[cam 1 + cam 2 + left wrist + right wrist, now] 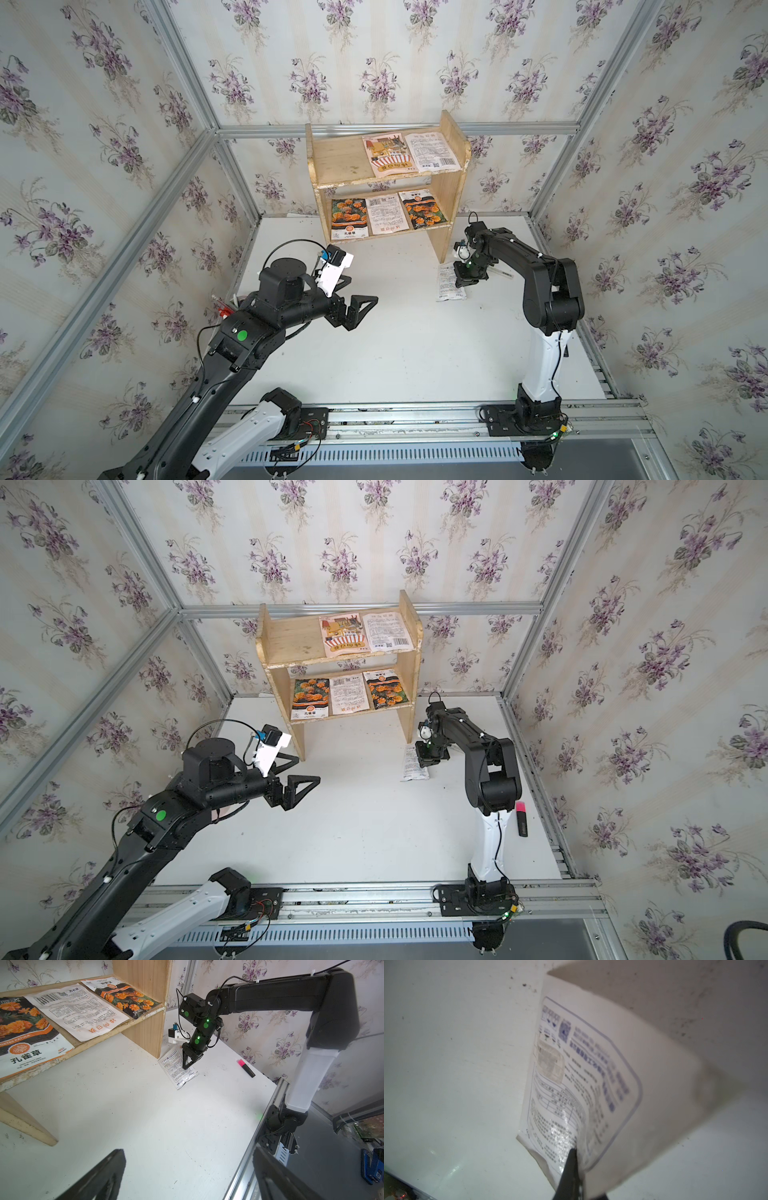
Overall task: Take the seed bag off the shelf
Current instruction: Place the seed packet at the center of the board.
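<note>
Seed bag (176, 1073) lay on table (395, 353), just beside shelf (340, 158) leg. Right gripper (185, 1067) clamped on bag near 1 edge. Left gripper (305, 769) spread wide, empty. Bag looked light, floppy, glossy, probably slippery; sealed edge judged best hold.

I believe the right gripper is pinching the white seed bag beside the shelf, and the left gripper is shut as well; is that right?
Not quite: the left gripper stands wide open and empty, as both top views show. The right gripper is pinching the white seed bag beside the shelf.
</note>
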Controlling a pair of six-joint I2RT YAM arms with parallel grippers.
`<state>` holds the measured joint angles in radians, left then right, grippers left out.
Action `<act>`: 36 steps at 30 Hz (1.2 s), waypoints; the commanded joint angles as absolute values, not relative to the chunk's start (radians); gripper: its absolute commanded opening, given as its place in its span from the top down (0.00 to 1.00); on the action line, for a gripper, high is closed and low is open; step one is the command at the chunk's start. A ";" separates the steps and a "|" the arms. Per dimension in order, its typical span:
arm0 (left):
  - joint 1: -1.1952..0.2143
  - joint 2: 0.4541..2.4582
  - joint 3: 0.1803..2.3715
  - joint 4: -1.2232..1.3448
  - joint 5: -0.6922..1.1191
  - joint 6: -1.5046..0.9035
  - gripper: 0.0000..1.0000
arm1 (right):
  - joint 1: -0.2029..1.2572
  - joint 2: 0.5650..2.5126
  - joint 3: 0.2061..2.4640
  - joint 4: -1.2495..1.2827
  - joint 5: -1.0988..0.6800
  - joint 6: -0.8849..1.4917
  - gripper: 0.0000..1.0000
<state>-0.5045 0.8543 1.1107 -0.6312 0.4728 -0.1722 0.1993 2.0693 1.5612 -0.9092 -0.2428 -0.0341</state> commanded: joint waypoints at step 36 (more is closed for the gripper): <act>-0.505 0.846 1.124 -0.606 0.465 -0.222 0.00 | 0.191 1.664 1.213 -0.468 -0.335 0.169 0.49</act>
